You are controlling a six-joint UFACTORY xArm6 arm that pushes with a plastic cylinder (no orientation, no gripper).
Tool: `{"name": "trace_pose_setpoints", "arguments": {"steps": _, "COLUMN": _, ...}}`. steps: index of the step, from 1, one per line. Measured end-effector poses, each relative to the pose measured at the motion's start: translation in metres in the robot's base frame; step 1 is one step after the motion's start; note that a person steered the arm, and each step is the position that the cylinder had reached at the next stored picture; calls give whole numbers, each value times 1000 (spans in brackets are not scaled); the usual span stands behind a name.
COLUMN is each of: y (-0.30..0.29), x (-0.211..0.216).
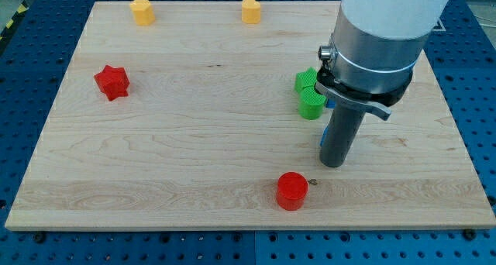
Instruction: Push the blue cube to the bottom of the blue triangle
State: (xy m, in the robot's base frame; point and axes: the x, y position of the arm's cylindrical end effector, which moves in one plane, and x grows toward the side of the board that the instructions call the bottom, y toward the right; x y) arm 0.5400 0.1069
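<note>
Resting on the wooden board (194, 141) at the view's right, my tip (332, 164): bare rod, nothing grasped. Hiding most of a blue block (325, 131), only slivers showing at the rod's left edge; shape unclear, cube or triangle cannot tell. Just left: two green blocks (309, 93), touching. Lower left: red cylinder (292, 191). Far left: red star (111, 81). Top: two yellow blocks (142, 11) (249, 10).
</note>
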Motion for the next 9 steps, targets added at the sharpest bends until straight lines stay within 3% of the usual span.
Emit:
{"name": "trace_pose_setpoints", "arguments": {"steps": 6, "y": 0, "x": -35}}
{"name": "trace_pose_setpoints", "arguments": {"steps": 9, "y": 41, "x": -15}}
